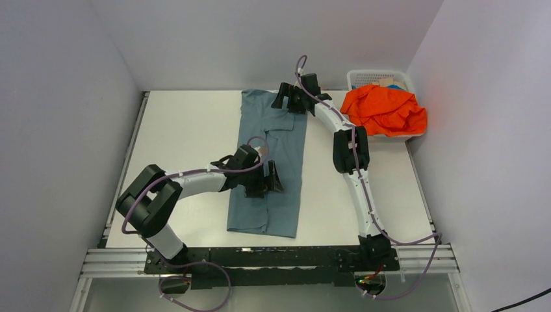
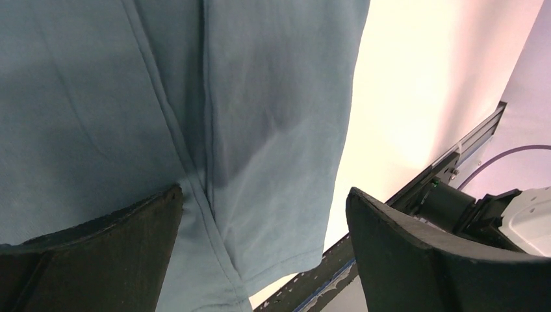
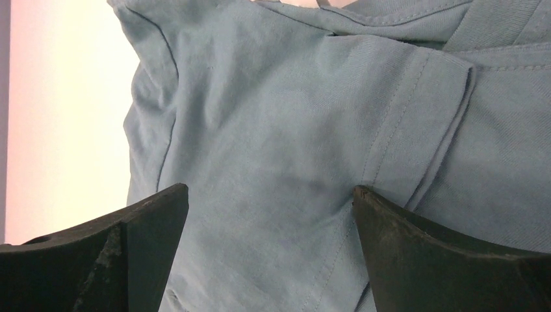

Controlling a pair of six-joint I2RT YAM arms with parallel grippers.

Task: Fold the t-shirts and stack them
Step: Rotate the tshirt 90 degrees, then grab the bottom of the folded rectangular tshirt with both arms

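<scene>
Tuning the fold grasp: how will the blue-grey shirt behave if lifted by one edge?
Likely floppy: the blue-grey t-shirt lies flat in folded layers with soft creases, so a lifted edge would probably drape and unfold. Probably light: thin cloth. Pushed, it would likely bunch rather than slide on the table.

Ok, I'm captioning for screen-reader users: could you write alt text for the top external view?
A slate blue-grey cotton t-shirt, folded into a long strip, lies on a white table; the open left gripper is over its middle, the open right gripper over its far end. A crumpled bright orange t-shirt sits in a white mesh basket far right.
</scene>
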